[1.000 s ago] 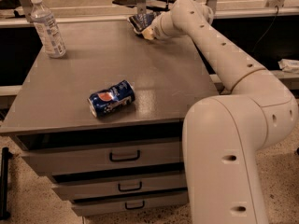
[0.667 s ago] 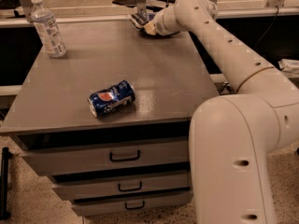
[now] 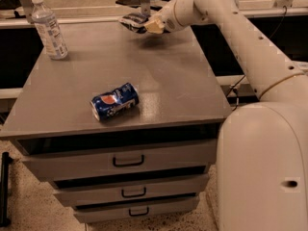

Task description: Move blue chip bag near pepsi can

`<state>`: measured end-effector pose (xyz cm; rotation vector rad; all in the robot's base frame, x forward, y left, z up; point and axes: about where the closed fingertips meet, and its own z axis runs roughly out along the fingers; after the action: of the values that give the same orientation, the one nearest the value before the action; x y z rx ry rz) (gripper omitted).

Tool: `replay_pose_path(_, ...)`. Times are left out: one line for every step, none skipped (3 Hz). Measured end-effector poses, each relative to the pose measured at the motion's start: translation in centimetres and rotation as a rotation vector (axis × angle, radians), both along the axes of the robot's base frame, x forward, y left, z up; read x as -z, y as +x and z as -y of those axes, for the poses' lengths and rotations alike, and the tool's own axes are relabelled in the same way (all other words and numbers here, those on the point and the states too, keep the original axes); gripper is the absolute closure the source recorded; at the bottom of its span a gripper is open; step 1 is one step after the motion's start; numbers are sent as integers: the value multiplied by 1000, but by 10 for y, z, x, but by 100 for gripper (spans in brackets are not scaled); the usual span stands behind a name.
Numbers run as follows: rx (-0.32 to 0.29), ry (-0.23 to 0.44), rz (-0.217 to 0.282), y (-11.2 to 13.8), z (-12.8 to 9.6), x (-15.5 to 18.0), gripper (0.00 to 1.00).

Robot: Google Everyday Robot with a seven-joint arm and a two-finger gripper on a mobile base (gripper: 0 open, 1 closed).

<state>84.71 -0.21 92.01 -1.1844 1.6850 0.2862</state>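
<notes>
One tool (image 3: 153,25) gripping blue chip bag (image 3: 132,20) at far edge, logo-bearing pepsi can (image 3: 114,101) near front

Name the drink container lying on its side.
The pepsi can, front centre; the water bottle stands upright. The gripper is at the blue chip bag, far edge.

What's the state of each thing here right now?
blue chip bag: crinkled, at the table's far edge, against the gripper.
gripper: at that far edge, at the bag.
pepsi can: dented, on its side, near the front.
water bottle: upright, capped, far left corner.
drawers: all closed.
</notes>
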Motion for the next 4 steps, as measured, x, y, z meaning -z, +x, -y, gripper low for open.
replay_pose_path(-191,-48,-11,-39,2,11,100)
replay_pose_path(-361,-104,-38,-79,14,26,100)
replay_pose_path(-496,-152,-113,-128,36,42,100)
replay_pose_path(-631,-195,-206,-182,61,57,100)
